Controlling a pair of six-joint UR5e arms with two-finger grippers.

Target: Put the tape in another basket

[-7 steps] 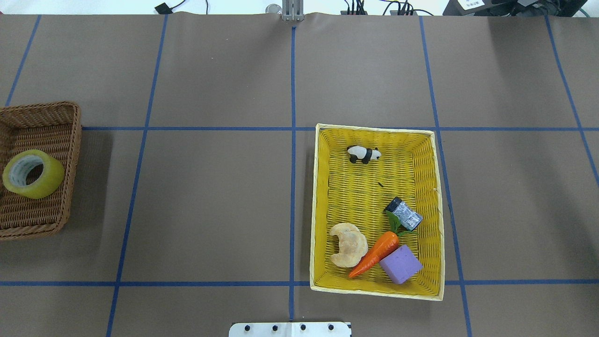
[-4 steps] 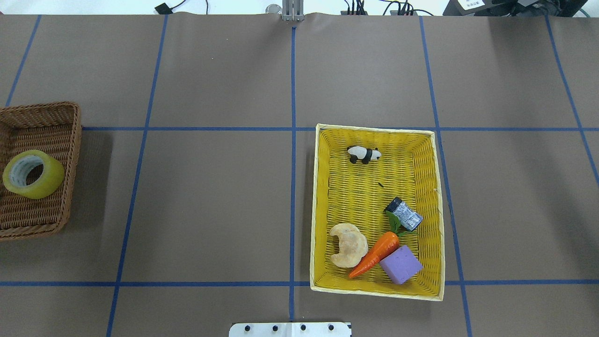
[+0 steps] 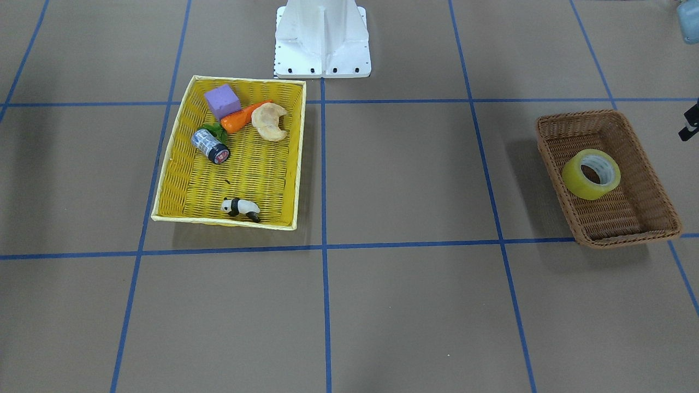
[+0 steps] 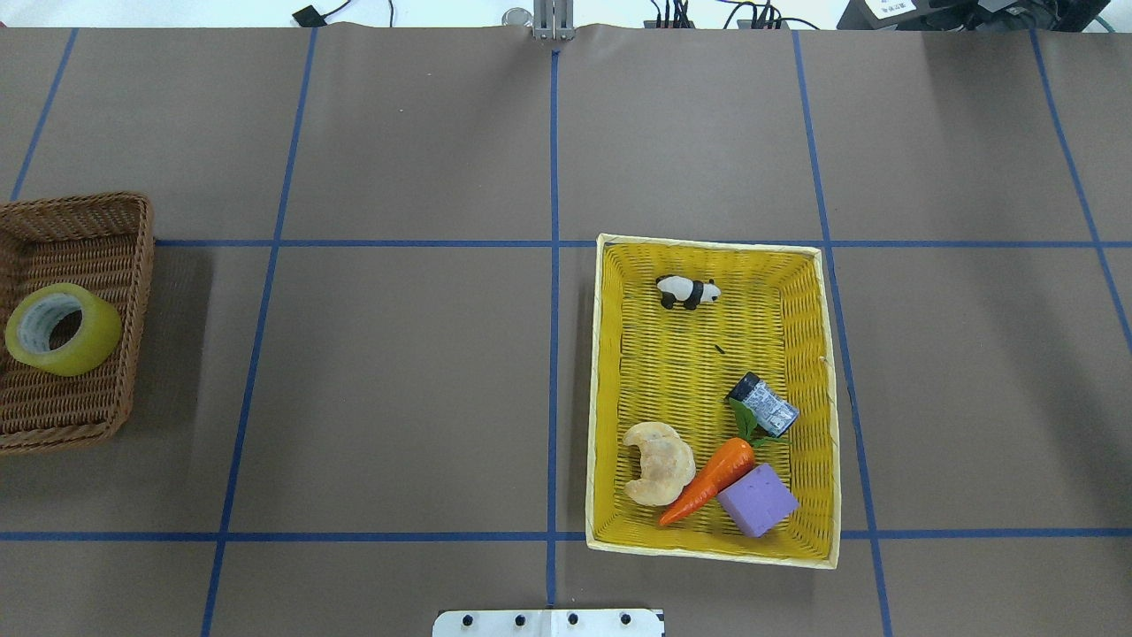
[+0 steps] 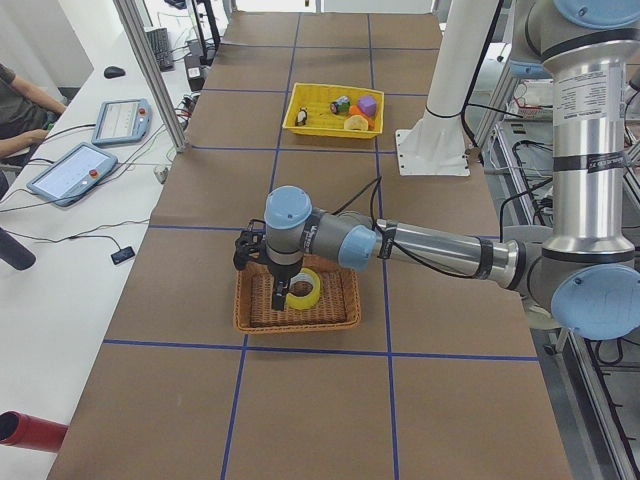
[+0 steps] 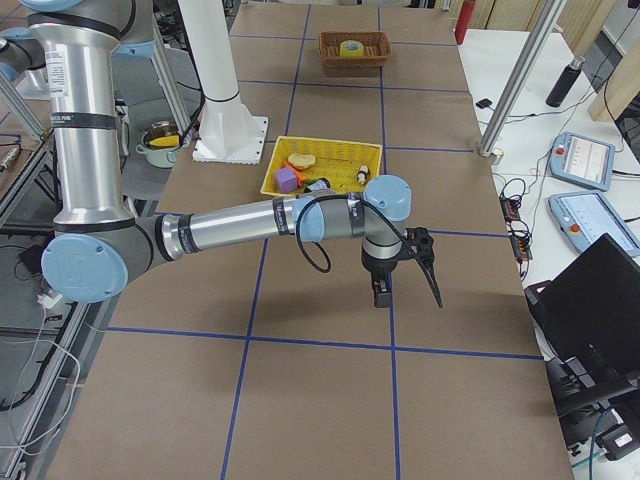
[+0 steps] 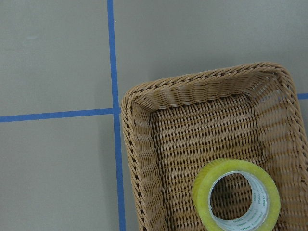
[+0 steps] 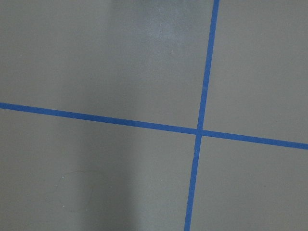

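The yellow tape roll (image 4: pixel 99 341) lies on its side in the brown wicker basket (image 4: pixel 137 292) at the table's left edge. It also shows in the front view (image 3: pixel 574 180), in the left wrist view (image 7: pixel 202 192) and in the left side view (image 5: pixel 312 292). My left gripper (image 5: pixel 250 252) hovers over the basket's edge, beside the tape; I cannot tell whether it is open. My right gripper (image 6: pixel 425 270) hangs over bare table, far from both baskets; I cannot tell its state either. Neither gripper shows in the overhead view.
A larger yellow basket (image 4: pixel 601 398) right of centre holds a toy panda (image 4: pixel 687 291), a small can (image 4: pixel 762 404), a carrot (image 4: pixel 707 482), a croissant (image 4: pixel 659 463) and a purple block (image 4: pixel 758 501). The robot's base plate (image 4: pixel 548 622) sits at the near edge.
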